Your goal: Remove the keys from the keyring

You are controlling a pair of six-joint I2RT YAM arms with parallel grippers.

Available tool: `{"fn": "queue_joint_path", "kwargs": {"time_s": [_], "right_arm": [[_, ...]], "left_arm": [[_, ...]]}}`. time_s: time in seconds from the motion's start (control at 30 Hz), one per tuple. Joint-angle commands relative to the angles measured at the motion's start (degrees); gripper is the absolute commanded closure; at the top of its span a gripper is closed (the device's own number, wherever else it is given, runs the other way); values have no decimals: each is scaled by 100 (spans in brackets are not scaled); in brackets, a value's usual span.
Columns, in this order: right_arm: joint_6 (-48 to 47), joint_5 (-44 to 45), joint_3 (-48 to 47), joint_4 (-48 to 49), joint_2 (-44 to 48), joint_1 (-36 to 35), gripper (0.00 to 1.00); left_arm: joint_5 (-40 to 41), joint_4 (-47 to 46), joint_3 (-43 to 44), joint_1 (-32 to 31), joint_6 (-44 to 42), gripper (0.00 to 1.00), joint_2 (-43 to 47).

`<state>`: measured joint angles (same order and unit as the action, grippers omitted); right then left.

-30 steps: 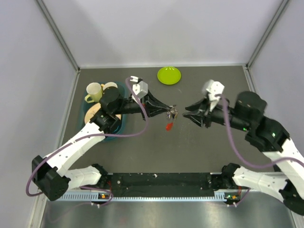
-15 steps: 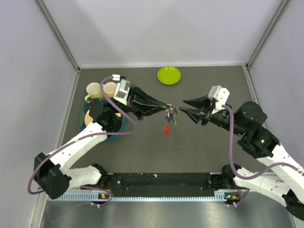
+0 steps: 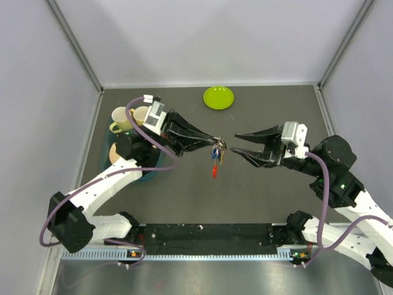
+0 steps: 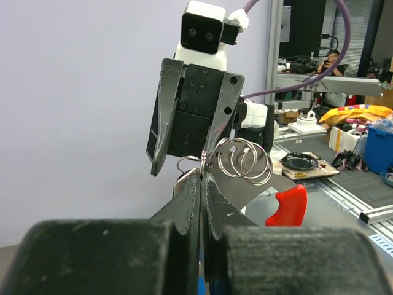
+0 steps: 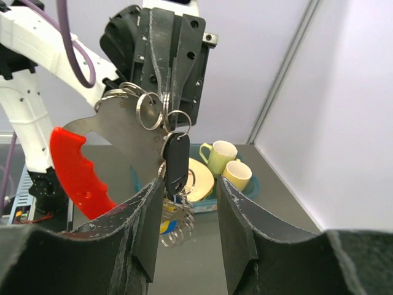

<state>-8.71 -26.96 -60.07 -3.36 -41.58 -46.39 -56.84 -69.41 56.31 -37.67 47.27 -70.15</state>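
The keys point(image 3: 217, 152) hang as a bunch above the dark table between my two grippers. My left gripper point(image 3: 213, 142) is shut on a silver ring of the keyring point(image 4: 247, 161), pinched at the tips of its fingers point(image 4: 195, 184). A flat silver piece with a red handle point(image 4: 287, 205) dangles from the rings. In the right wrist view a black-headed key point(image 5: 176, 158) hangs below the rings point(image 5: 149, 110), with blue and yellow tags lower down. My right gripper point(image 3: 237, 143) is open and level, its fingers point(image 5: 147, 227) still short of the black key.
A lime-green dish point(image 3: 218, 97) lies at the back of the table. A teal tray point(image 3: 149, 174) at the left holds two cups point(image 3: 121, 118) and a plate, partly under my left arm. Grey walls close in on both sides.
The left gripper has raised the key bunch and shifted slightly left. The right gripper has swung level toward the bunch, and its jaws have spread wider.
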Motion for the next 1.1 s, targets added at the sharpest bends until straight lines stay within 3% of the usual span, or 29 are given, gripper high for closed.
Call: {"fn": "queue_joint_path", "kwargs": {"time_s": [0.0, 0.43, 0.57, 0.93, 1.07], "right_arm": [[106, -327, 66, 467, 133, -45, 59], [678, -609, -83, 898, -368, -45, 59], [669, -451, -66, 933, -403, -45, 65], [783, -301, -92, 1030, -535, -46, 66], [801, -160, -92, 1047, -518, -54, 71]], "left_arm": [[6, -583, 117, 5, 231, 100, -7], [15, -583, 64, 5, 195, 100, -34], [50, -548, 55, 5, 178, 100, -43], [33, -355, 29, 14, -15, 100, -69], [33, -319, 20, 5, -59, 100, -69]]}}
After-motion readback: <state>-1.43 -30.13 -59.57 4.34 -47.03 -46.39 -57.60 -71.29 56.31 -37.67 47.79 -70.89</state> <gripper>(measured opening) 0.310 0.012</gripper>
